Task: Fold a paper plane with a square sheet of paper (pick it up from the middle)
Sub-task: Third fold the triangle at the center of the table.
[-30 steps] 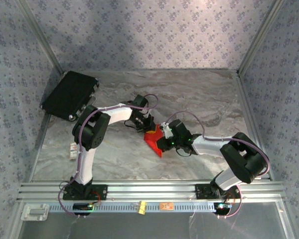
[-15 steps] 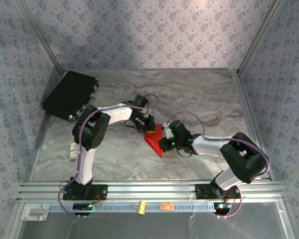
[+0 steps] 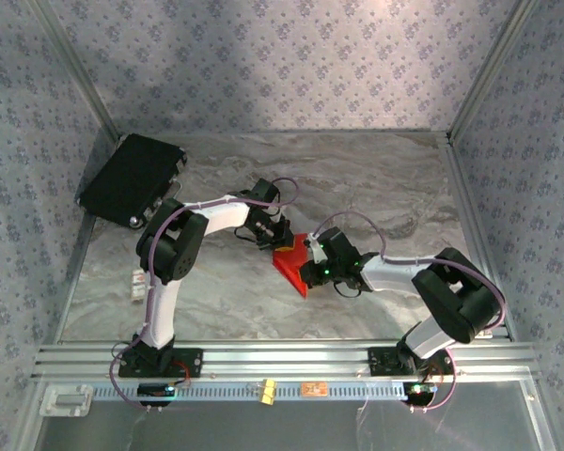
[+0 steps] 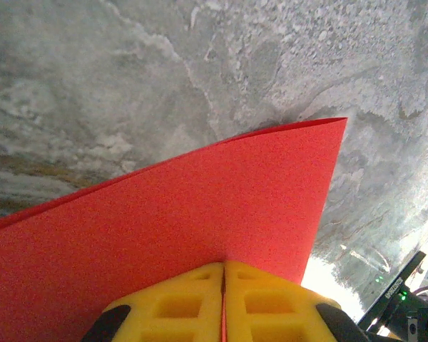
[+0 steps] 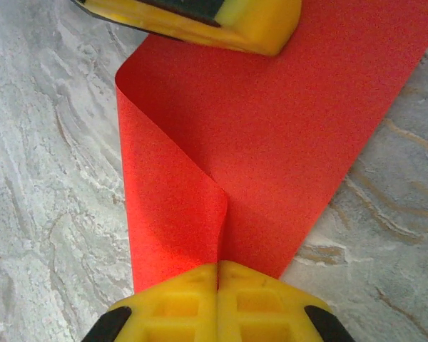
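The red square sheet of paper is held between both arms at the table's middle, bent over on itself with a raised ridge. My left gripper is shut on one edge of the paper, whose free corner points to the upper right. My right gripper is shut on the opposite edge, pinching the fold of the paper. The left gripper's yellow fingers show at the top of the right wrist view. In the overhead view the left gripper and right gripper sit close together.
A black rectangular case lies at the back left corner. A small white object sits by the left arm's base. The marbled table lies open at the back and right. Metal frame rails run along the near edge.
The two grippers have hardly moved, with the paper between them, and the red sheet is still in about the same place.
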Controlling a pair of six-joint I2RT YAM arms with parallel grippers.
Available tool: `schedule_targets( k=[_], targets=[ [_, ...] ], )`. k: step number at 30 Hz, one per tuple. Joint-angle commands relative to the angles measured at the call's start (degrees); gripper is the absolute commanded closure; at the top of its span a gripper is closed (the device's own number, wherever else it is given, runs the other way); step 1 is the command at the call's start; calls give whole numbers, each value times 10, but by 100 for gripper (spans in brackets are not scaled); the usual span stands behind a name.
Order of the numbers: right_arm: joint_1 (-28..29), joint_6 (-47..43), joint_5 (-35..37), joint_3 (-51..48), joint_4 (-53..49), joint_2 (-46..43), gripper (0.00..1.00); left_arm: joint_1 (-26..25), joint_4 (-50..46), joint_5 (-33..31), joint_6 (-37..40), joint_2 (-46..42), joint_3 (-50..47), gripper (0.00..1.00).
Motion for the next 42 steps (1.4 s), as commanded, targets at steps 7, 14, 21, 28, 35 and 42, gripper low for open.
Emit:
schedule_targets(
  k=[7,14,21,28,35,42],
  targets=[
    [-3,1,-3,21,-5,9,94,-6,-23,-19,7,21,-2,91],
    [-5,-2,-1,23,-10,12,94,-6,-23,-19,7,20,-3,91],
    [-6,-3,2,23,-11,11,94,-7,-21,-16,5,21,-4,91],
    [-6,-4,0,25,-9,14,94,-7,-19,-16,4,21,-4,91],
    [-10,-10,0,28,-20,12,94,-8,-18,-16,4,21,-4,91],
    [-10,-4,-1,18,-12,16,94,-9,-18,-16,3,21,-4,91]
  ],
)
